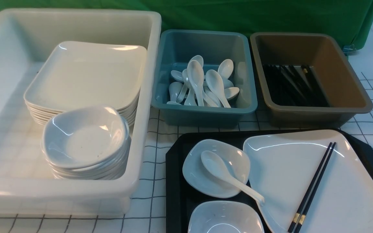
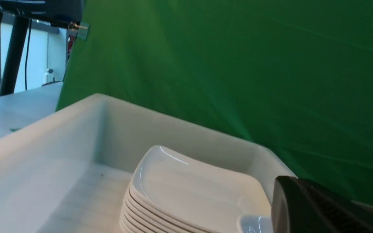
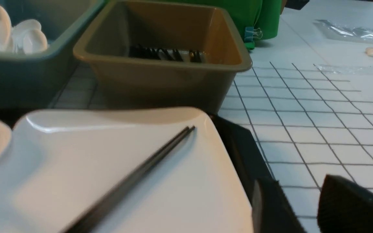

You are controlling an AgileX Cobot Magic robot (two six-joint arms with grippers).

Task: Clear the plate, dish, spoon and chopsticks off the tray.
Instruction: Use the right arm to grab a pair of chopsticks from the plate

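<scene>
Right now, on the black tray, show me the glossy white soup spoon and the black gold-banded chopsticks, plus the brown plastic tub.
Glossy white soup spoon [image 1: 214, 165], front view, its bowl.
Black gold-banded chopsticks [image 1: 313, 186], front view, mid-length.
Brown plastic tub [image 1: 342, 71], front view, right inner wall.

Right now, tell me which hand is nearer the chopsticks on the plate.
Right. The right hand sits beside the plate carrying the chopsticks; the left hand is off by the white tub.
</scene>
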